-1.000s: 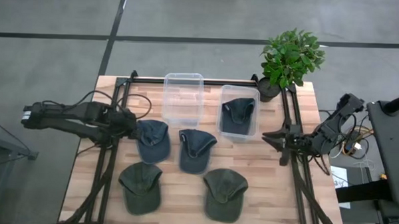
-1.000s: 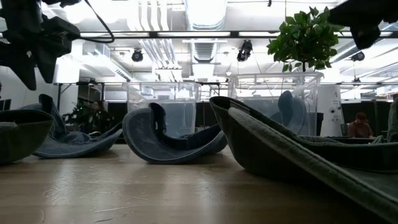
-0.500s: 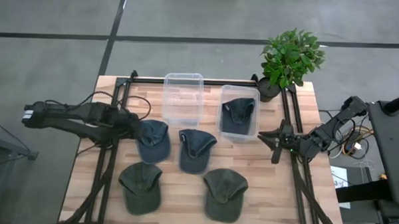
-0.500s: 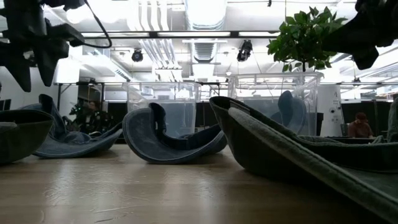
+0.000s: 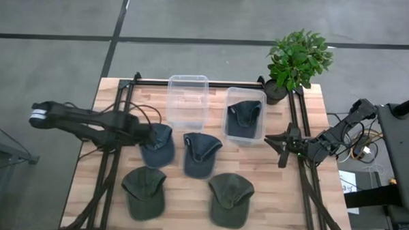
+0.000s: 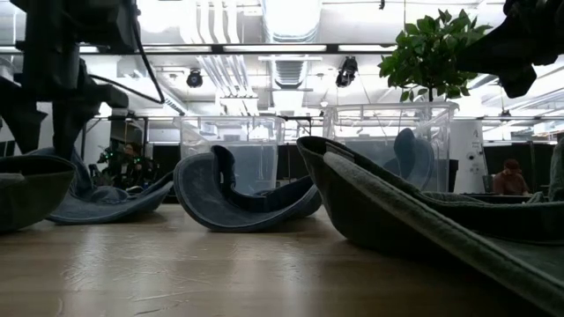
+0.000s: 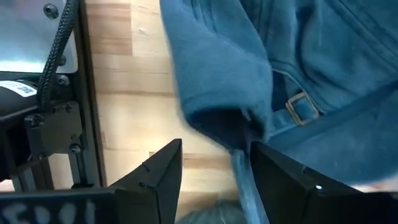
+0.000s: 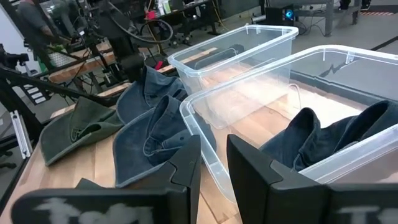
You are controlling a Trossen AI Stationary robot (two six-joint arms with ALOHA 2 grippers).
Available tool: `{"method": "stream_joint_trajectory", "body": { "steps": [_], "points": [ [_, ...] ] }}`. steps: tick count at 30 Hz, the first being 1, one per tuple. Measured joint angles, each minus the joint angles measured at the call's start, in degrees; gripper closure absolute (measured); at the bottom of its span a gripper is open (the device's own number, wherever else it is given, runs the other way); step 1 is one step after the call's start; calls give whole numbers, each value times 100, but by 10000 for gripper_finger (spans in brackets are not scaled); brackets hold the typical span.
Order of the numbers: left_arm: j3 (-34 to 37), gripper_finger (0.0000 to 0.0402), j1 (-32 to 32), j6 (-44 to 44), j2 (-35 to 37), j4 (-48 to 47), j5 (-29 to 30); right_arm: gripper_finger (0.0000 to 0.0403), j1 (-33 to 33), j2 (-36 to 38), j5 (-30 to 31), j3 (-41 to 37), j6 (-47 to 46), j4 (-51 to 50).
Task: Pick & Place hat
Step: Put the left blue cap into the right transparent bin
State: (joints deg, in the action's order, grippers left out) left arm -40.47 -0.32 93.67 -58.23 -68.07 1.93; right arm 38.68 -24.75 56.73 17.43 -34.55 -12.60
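Note:
Five caps are in view. A blue cap (image 5: 157, 144) lies on the table by my left gripper (image 5: 148, 135). A second blue cap (image 5: 201, 154) and two green caps (image 5: 144, 191) (image 5: 230, 198) also lie on the table, and a third blue cap (image 5: 244, 118) lies in the right clear bin (image 5: 261, 103). In the left wrist view my left gripper (image 7: 214, 146) is open, and its fingers stand on either side of the first cap's rear edge with the buckled strap (image 7: 298, 109). My right gripper (image 5: 280, 143) is mostly shut and waits near the table's right rail. My left gripper comes at the blue cap from above. The cap's rear edge (image 7: 224, 121) lies between its open fingers, close to one finger (image 7: 273, 168). I cannot tell whether a finger touches the cloth. The cap rests on the table.
An empty clear bin (image 5: 187, 101) stands beside the filled one at the table's far side. A potted plant (image 5: 298, 60) stands at the far right corner. Black rails (image 5: 107, 173) run along both sides of the table. Bare wood shows near the front edge between the green caps.
My left gripper has moved down to the blue cap's rear edge. About a second ago my right gripper shifted a little toward the table's left; it has since kept still. The caps have not moved.

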Motion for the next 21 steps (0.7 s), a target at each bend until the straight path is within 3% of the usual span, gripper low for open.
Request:
{"method": "stream_joint_trajectory", "body": {
  "steps": [11,21],
  "points": [
    [73,220,2,159,-374,962,-2,330,1,-1,-1,2,-5,6],
    [428,220,-7,231,-589,1030,-245,330,4,-2,25,2,-170,7]
  ]
}}
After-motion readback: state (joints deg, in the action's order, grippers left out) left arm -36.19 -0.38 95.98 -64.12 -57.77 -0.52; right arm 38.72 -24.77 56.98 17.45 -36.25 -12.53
